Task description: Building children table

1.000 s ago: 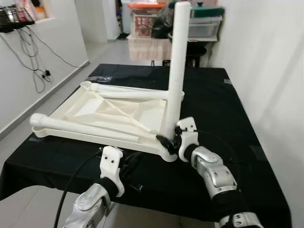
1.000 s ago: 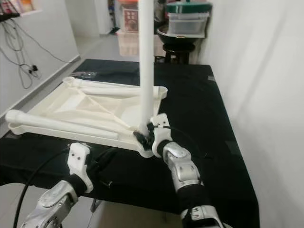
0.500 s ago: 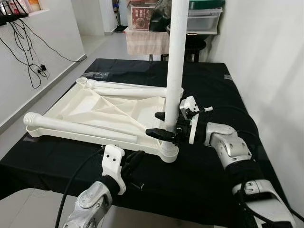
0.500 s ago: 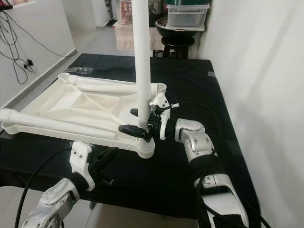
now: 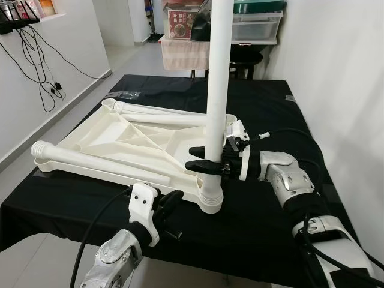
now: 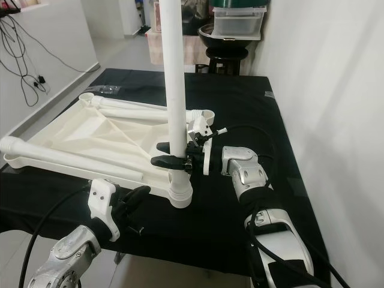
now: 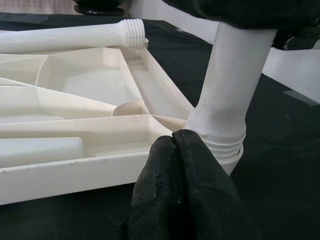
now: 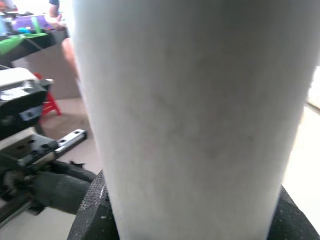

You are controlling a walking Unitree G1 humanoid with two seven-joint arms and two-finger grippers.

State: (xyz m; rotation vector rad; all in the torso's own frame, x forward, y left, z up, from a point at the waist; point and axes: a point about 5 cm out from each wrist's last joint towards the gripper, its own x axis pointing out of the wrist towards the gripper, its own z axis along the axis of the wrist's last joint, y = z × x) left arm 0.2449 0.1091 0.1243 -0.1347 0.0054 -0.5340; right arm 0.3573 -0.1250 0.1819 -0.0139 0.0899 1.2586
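Note:
A white plastic tabletop (image 5: 141,141) lies upside down on the black-clothed table (image 5: 270,108). One white leg (image 5: 216,90) stands upright in the tabletop's near right corner socket. My right gripper (image 5: 201,159) reaches in from the right and is shut on this leg a little above its threaded base; the leg's surface (image 8: 190,110) is close up in the right wrist view. Three loose legs lie in the tabletop, one along the front (image 5: 96,159) and two along the far side (image 5: 162,118). My left gripper (image 5: 171,201) is shut on nothing, its tips (image 7: 172,142) just in front of the tabletop's rim beside the leg's base (image 7: 220,140).
A white wall (image 5: 336,72) runs close along the table's right edge. Storage boxes (image 5: 258,24) and a dark stool (image 5: 246,60) stand beyond the far end. Bare floor (image 5: 36,126) lies to the left, with cables hanging on the left wall (image 5: 36,72).
My right arm has swung from the near side of the upright leg round to its right, and the gripper now clamps the leg slightly higher. The left gripper has stayed put.

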